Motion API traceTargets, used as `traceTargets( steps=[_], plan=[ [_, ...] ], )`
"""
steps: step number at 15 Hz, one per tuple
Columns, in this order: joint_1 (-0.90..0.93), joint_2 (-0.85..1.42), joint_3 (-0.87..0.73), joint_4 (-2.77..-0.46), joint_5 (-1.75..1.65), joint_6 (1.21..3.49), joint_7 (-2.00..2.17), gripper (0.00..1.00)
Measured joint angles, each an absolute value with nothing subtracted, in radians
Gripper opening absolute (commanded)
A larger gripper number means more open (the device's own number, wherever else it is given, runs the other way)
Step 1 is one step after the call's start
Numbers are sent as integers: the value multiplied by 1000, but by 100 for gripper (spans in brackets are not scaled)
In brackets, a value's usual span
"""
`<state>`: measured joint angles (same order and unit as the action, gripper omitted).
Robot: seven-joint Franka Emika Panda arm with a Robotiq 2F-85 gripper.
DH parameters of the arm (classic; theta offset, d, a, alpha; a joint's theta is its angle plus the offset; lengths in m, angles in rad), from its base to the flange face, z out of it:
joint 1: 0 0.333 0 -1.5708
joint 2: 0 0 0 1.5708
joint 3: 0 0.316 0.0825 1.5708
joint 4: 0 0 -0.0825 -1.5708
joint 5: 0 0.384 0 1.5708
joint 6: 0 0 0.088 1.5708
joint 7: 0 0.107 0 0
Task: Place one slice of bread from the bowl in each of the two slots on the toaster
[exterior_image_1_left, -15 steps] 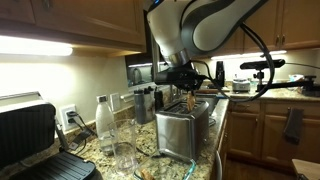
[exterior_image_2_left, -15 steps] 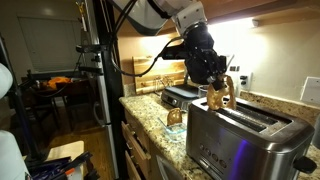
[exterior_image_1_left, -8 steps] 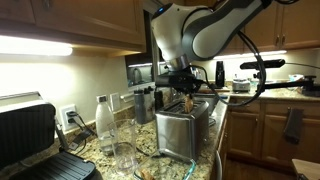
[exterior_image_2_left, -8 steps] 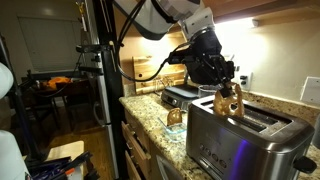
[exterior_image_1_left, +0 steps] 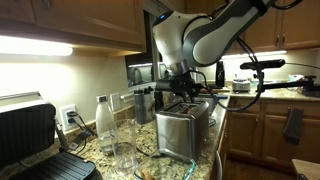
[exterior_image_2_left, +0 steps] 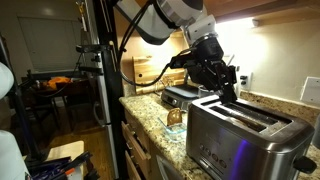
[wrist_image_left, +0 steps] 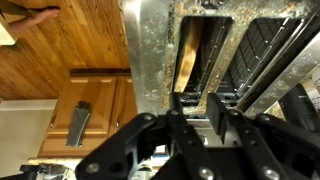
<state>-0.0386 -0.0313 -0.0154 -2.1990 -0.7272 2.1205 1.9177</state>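
Observation:
The silver two-slot toaster stands on the granite counter and shows in both exterior views. My gripper is right down on the toaster's top. In the wrist view a tan slice of bread stands down inside the left slot, just beyond my gripper. The jaws stand a little apart and only toaster metal shows between them. The right slot shows dark wire guides and no bread. A small clear bowl sits on the counter beyond the toaster.
A clear bottle and a drinking glass stand beside the toaster. A black grill sits at the counter's end. Wooden cabinets lie below. A wall with an outlet is close behind the toaster.
My gripper has come down from above the toaster onto its top. The bread slice that hung in my jaws has gone down into the slot and no longer shows in the exterior views.

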Motion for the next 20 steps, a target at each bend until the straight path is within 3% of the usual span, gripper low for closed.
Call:
traceTargets(
  steps=[6,20],
  plan=[
    [-38,-31,-14,-2199,-725,2121,1912,99],
    [13,-85,41,-2200,-701,2129,1683,100]
  ],
)
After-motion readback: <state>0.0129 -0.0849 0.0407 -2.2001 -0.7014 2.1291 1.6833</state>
